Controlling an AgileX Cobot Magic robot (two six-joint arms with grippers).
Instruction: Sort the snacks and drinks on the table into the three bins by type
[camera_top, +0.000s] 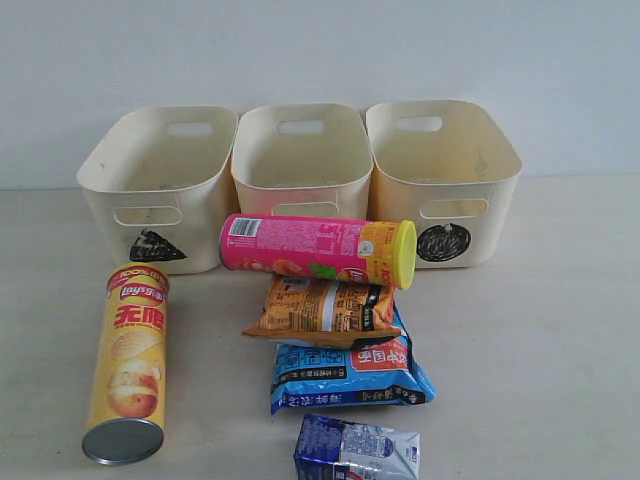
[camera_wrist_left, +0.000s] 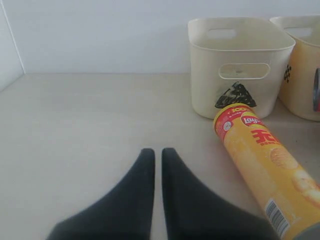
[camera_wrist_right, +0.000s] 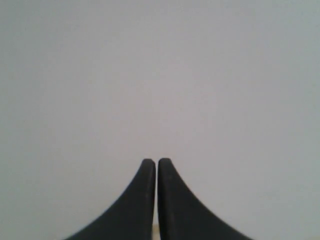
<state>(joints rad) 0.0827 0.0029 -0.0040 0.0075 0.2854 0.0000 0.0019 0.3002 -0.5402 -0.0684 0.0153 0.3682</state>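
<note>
Yellow chip tube (camera_wrist_left: 270, 170) lying near the empty, pressed-together left jaws.

You see left gripper (camera_wrist_left: 157, 152): two matte black fingers (camera_wrist_left: 135, 195), broad at base, sweeping inward, tapering to blunt rounded tips. Surface smooth, plain. Your right gripper (camera_wrist_right: 153, 162): same matte black pair, same horn-like curve, inner faces flat and straight.
</note>
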